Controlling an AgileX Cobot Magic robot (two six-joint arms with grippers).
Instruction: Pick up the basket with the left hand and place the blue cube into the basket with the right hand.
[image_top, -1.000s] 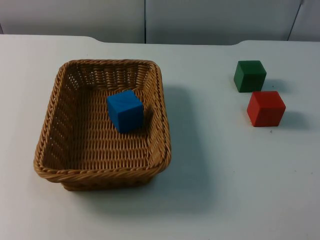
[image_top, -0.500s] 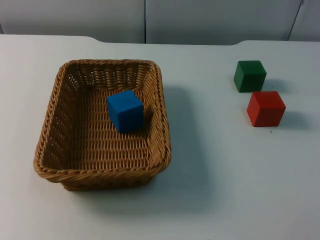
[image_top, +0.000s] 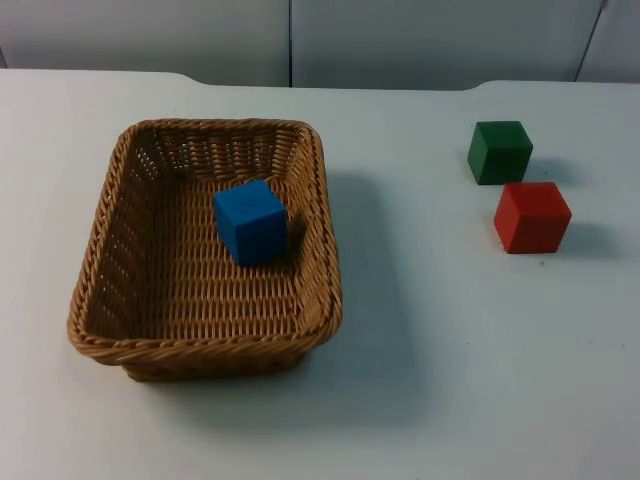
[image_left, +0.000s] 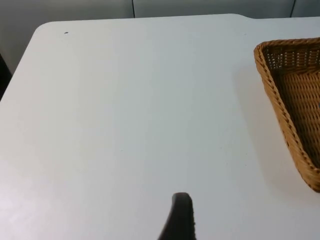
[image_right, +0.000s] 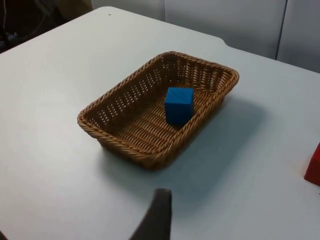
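Observation:
A woven wicker basket (image_top: 205, 350) rests on the white table, left of centre in the top view. The blue cube (image_top: 250, 222) lies inside it, toward the far right of its floor. The right wrist view shows the same basket (image_right: 130, 147) with the blue cube (image_right: 179, 104) in it. My right gripper (image_right: 156, 217) hovers over bare table well back from the basket. My left gripper (image_left: 179, 220) hangs over bare table beside the basket's rim (image_left: 280, 107), apart from it. Both arms wait, and neither gripper holds anything.
A green cube (image_top: 499, 152) and a red cube (image_top: 532, 217) stand close together at the right of the table. The red cube's edge (image_right: 314, 167) shows in the right wrist view. A grey partition wall closes the far edge.

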